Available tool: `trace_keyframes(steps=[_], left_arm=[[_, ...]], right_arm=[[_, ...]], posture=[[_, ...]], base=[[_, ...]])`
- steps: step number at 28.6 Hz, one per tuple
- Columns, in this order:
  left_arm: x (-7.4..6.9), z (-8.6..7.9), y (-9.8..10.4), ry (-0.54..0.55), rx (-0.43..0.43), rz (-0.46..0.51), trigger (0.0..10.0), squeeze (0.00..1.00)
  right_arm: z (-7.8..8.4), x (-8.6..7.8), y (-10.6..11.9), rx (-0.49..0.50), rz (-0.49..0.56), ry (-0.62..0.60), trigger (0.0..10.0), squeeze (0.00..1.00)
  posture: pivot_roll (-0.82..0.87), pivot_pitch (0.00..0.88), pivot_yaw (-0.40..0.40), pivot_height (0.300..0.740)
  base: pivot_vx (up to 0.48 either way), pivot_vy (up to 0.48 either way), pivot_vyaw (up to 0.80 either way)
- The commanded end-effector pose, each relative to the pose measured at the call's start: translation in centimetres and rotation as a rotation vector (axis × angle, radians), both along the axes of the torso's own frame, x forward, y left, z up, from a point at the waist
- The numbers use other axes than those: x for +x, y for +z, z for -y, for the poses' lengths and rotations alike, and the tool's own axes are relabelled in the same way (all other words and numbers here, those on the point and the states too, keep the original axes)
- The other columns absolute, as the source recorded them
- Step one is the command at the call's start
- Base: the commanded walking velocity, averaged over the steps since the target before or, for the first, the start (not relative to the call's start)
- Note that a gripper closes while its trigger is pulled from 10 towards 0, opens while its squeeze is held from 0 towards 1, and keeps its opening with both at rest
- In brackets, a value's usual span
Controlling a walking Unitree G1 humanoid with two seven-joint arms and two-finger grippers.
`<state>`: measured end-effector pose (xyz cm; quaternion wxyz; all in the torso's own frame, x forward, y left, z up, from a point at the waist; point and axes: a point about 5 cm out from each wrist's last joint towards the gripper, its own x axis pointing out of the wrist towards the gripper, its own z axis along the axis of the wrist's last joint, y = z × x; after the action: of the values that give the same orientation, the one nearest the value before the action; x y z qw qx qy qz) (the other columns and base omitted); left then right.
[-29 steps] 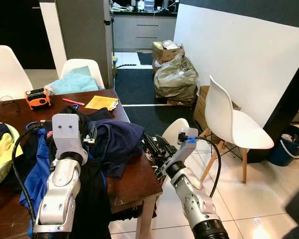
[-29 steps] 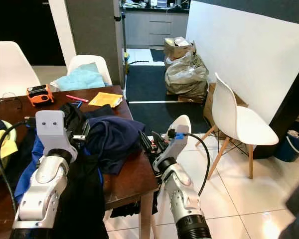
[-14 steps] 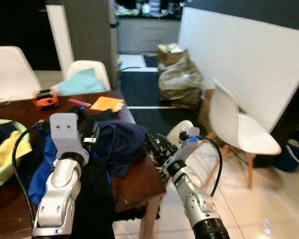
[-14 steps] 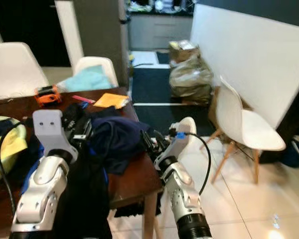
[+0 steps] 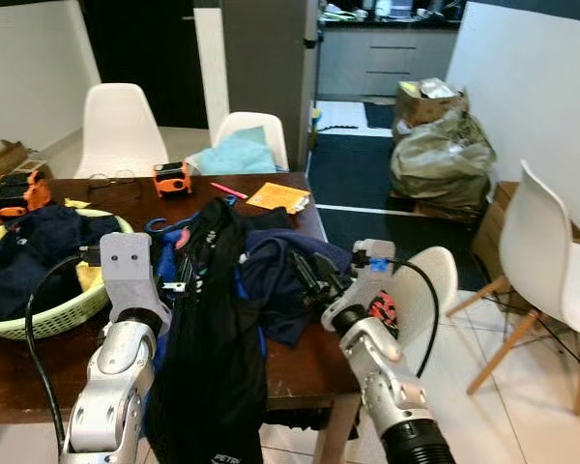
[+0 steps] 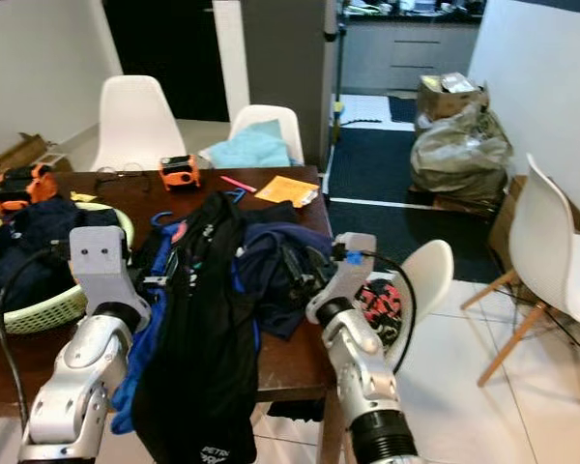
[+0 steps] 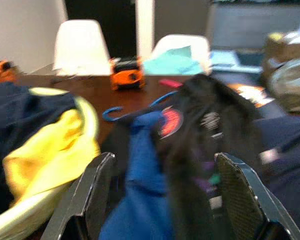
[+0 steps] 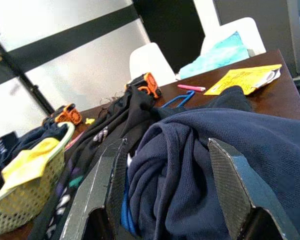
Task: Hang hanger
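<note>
**Both tools open at clothes pile, blue hanger lying on tabletop**

Left tool (image 7: 160,200) hovers, fingers spread, over black garment (image 5: 217,319) and blue cloth (image 7: 140,200) at near tabletop (image 5: 300,362) edge. Right tool (image 8: 165,200) also spread wide, right up against navy sweater (image 8: 225,160). Blue hanger (image 7: 121,111) lies flat on tabletop beyond the pile, near orange tape measure (image 7: 126,78); neither tool touches it.

Head views add the wider room: green basket (image 5: 48,314) of clothes far left, white chairs (image 5: 119,126), yellow paper (image 5: 277,196), bags (image 5: 440,155) by wall. Left wrist view shows yellow cloth (image 7: 50,150) in basket close up. Right wrist view shows pink pen (image 8: 191,88) beside hanger.

Versus 1.0 s ago: camera swung left, so basket and second orange tape measure (image 5: 14,191) now in frame; arms swung left too, right tool from beside the table edge to the navy sweater.
</note>
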<state>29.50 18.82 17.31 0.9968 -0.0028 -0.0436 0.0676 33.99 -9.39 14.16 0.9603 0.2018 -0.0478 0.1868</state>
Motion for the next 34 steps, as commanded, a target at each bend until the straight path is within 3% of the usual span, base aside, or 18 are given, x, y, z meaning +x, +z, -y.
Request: trace_keyframes(steps=[1,9,26,34], left_arm=[[-0.1,-0.4,-0.3,0.008,0.014,-0.022,10.0,0.0],[-0.2,-0.5,0.3,0.001,0.023,0.003,10.0,0.0],[-0.3,-0.3,0.7,-0.019,0.029,0.003,10.0,0.0],[-0.5,-0.5,0.8,-0.018,0.027,0.005,10.0,0.0]], right_arm=[[0.2,0.1,-0.3,-0.026,-0.009,-0.031,10.0,0.0],[1.1,0.1,-0.6,-0.014,-0.023,-0.09,10.0,0.0],[0.1,-0.1,-0.8,0.01,-0.022,-0.058,10.0,0.0],[-0.4,-0.1,-0.8,0.018,-0.023,-0.047,10.0,0.0]], posture=[[0.13,0.021,-0.017,0.74],[0.14,0.013,-0.015,0.74],[0.16,0.0,-0.006,0.74],[0.17,0.0,-0.007,0.74]], base=[[0.0,0.0,0.0],[0.0,0.0,0.0],[0.0,0.0,0.0],[0.0,0.362,0.0]])
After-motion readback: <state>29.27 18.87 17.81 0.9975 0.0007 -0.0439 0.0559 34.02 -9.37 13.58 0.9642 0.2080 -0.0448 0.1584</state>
